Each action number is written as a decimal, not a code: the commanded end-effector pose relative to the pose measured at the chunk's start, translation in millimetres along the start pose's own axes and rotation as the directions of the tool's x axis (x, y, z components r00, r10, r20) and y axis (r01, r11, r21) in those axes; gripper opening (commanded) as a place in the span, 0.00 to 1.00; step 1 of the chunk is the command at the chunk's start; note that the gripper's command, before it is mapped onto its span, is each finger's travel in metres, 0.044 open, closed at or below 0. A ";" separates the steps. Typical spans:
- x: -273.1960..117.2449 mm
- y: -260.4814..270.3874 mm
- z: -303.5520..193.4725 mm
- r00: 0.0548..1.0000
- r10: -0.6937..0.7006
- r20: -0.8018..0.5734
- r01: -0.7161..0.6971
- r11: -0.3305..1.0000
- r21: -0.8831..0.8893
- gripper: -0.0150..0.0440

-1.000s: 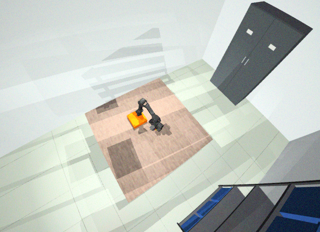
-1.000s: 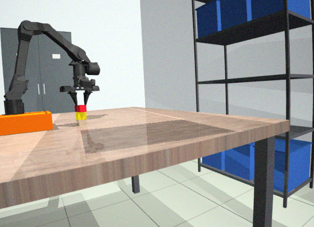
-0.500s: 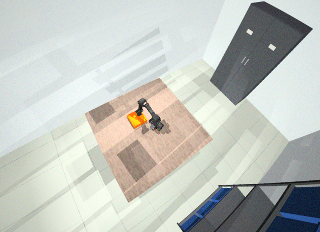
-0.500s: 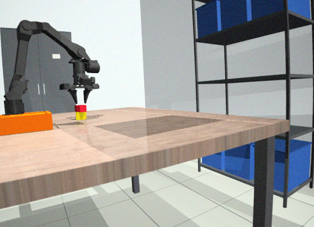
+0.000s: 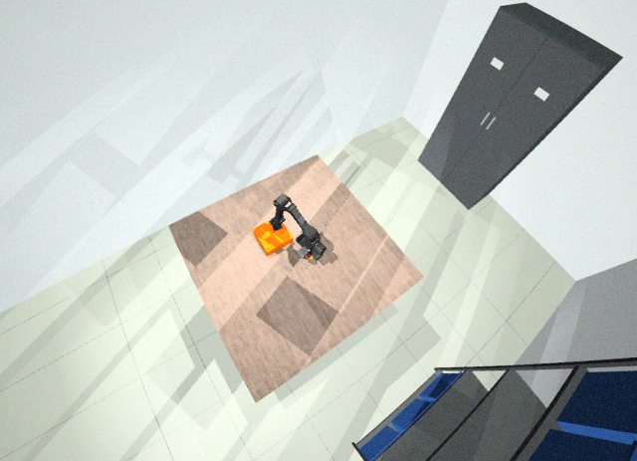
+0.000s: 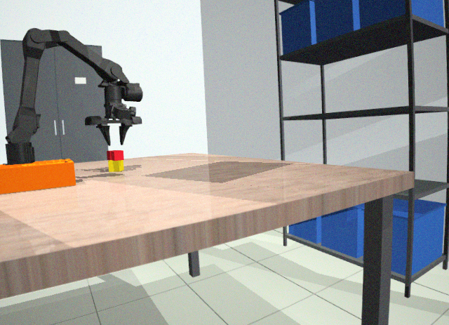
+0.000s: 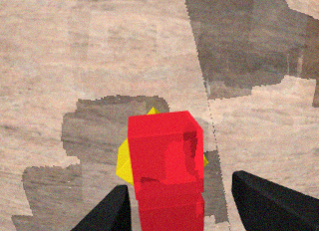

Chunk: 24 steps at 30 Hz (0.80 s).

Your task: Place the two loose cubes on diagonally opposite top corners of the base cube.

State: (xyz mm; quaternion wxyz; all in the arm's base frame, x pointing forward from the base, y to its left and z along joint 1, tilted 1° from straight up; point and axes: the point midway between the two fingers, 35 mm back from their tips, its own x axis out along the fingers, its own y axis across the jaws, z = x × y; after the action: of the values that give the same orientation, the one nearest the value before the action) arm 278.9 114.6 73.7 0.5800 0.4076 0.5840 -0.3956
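The yellow base cube (image 6: 116,166) (image 7: 125,163) stands on the table, turned against the red cubes in the wrist view. Two red cubes are on top of it: the farther red cube (image 7: 161,158) shows whole in the wrist view, and the nearer red cube (image 7: 171,216) is cut off by the lower edge. They look level and lie close together in a row; the gap's width cannot be told. In the exterior view they overlap as one red block (image 6: 115,155). My gripper (image 6: 115,144) (image 7: 181,189) is open and empty, its fingertips above the red cubes.
An orange block (image 5: 272,238) (image 6: 36,177) is at the arm's base on the wooden table (image 5: 359,271) (image 6: 174,206). A dark cabinet (image 5: 509,101) and a shelf rack with blue bins (image 6: 337,17) stand away from the table.
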 end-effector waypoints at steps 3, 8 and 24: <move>-9.6 2.1 0.1 1.000 0.016 0.000 -0.016 1.000 -0.001 0.60; -13.5 2.1 0.1 1.000 0.016 0.000 -0.016 1.000 -0.001 0.60; -26.1 1.9 0.1 1.000 0.016 0.000 -0.016 1.000 -0.001 0.60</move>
State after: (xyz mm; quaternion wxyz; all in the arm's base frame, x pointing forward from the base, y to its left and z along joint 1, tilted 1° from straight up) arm 278.9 114.3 92.5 0.5800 0.4080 0.5836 -0.3956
